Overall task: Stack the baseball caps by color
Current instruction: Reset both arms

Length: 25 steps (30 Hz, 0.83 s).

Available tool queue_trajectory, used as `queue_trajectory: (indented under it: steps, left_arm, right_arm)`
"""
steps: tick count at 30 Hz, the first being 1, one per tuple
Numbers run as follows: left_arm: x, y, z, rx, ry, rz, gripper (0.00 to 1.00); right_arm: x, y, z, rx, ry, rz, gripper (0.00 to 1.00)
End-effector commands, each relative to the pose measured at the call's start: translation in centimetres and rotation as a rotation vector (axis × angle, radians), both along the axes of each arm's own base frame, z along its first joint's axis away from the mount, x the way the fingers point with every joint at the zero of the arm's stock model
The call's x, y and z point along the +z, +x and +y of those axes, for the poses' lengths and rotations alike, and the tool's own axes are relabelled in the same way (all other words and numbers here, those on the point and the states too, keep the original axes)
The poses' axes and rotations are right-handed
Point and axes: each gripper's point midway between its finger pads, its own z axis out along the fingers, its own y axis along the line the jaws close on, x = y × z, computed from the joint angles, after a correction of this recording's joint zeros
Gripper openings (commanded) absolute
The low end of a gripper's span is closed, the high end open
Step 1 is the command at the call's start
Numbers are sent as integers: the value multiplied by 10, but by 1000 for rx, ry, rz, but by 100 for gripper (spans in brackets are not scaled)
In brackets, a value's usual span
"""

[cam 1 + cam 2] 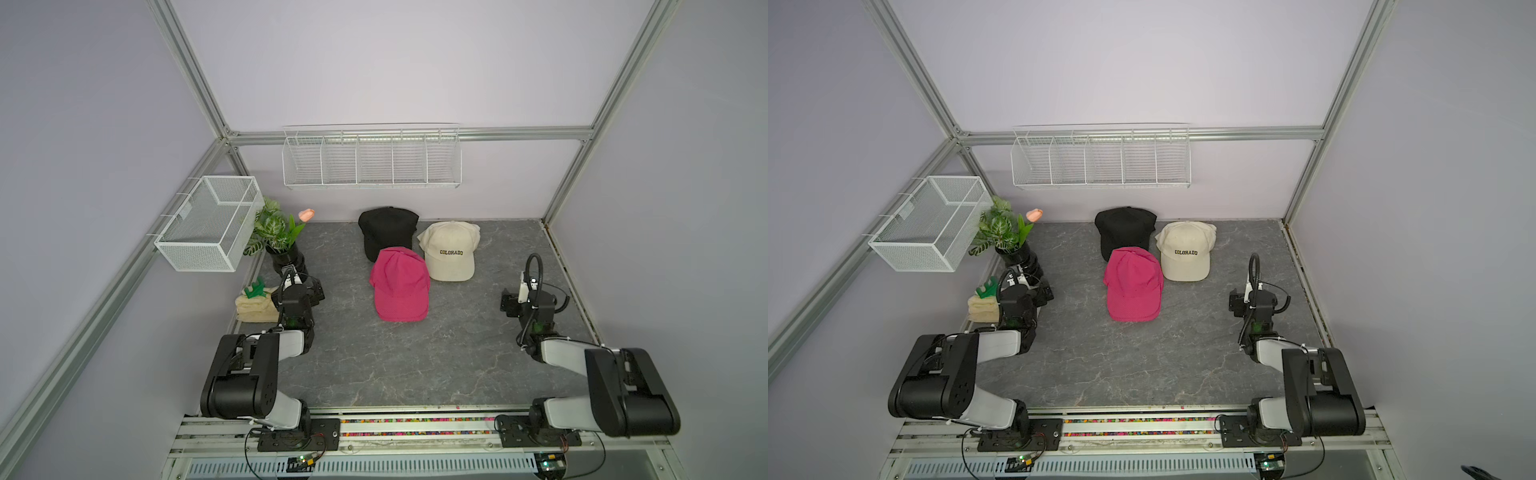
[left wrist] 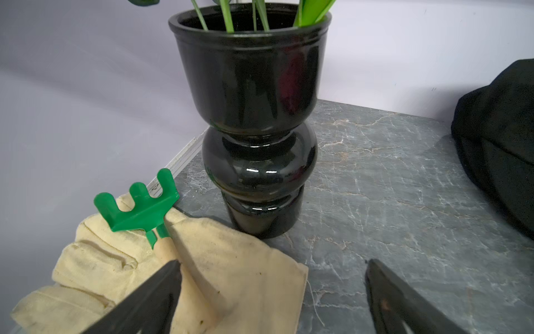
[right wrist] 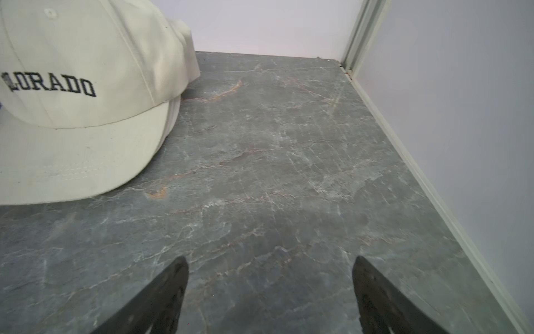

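Three baseball caps show at the back middle of the grey table in both top views. A black cap (image 1: 387,230) (image 1: 1124,230) lies nearest the back wall, and its edge shows in the left wrist view (image 2: 502,150). A cream "COLORADO" cap (image 1: 449,249) (image 1: 1185,249) (image 3: 81,115) sits to its right, with more cream fabric layered under it. A hot pink mesh cap (image 1: 400,284) (image 1: 1133,286) lies in front, overlapping the black one. My left gripper (image 1: 316,291) (image 2: 273,261) is open over the gloves' edge, far left of the caps. My right gripper (image 1: 509,301) (image 3: 270,257) is open above bare table, right of the cream cap.
A black vase (image 1: 286,257) (image 2: 254,144) with a plant stands just beyond my left gripper. A pair of cream work gloves carries a small green rake (image 2: 135,208). A white mesh basket (image 1: 208,224) hangs on the left wall and a wire shelf (image 1: 372,160) on the back wall.
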Motion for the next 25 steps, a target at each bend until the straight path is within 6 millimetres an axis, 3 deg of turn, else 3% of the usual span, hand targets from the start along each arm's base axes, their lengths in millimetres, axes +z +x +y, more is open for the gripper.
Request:
queue_trajectory:
  steps: [1,6,25]
  left_arm:
    - [3,-1,4,21,-5,-22,99]
    - [2,-1,4,21,-6,-20,99]
    - [2,-1,4,21,-5,-20,99]
  right_arm:
    - [11,14,13,95,9,-118,89]
    - [8,16,0,26,34,-66,89]
    - [8,16,1,36,31,-68,89]
